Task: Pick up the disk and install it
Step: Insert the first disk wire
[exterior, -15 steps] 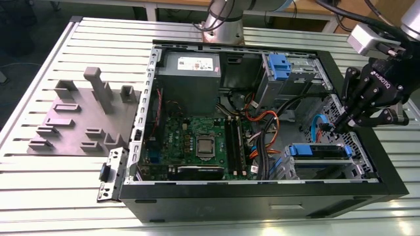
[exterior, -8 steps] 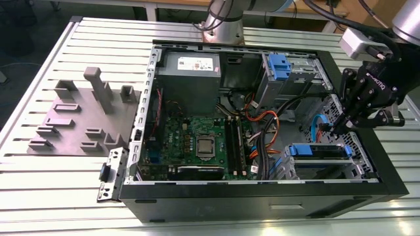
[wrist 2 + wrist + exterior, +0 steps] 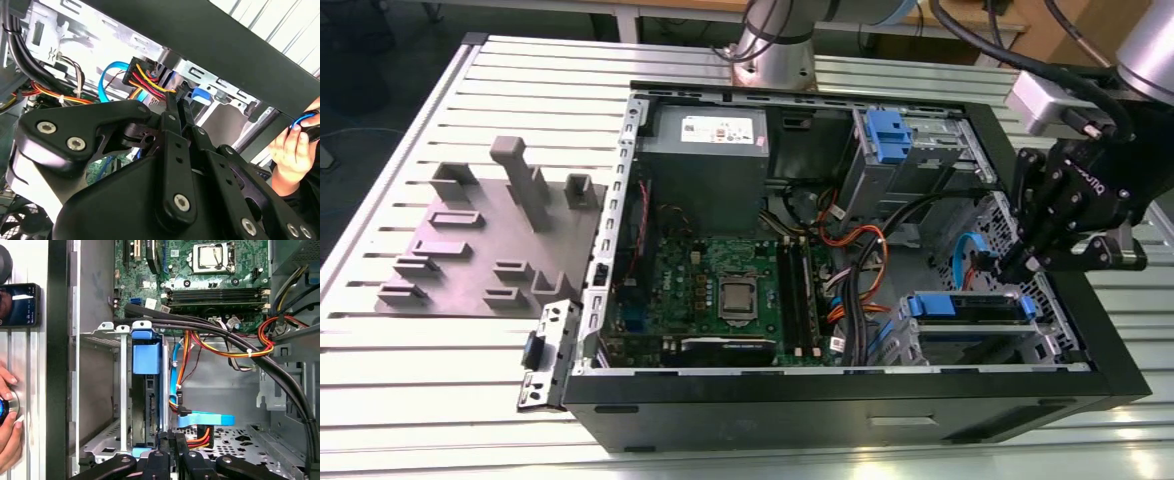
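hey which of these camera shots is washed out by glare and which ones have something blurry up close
Second wrist view: glare whitens the metal cage, and the black pincer linkage looms soft up close. First wrist view: evenly lit, the motherboard crisp. Exterior view: even light, the arm's black wrist slightly soft.

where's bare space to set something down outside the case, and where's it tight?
Free: slotted table in front of the grey fixture plate, and the strip before the case. Tight: inside, where cables crowd between motherboard and drive cage, with the gripper beside it.
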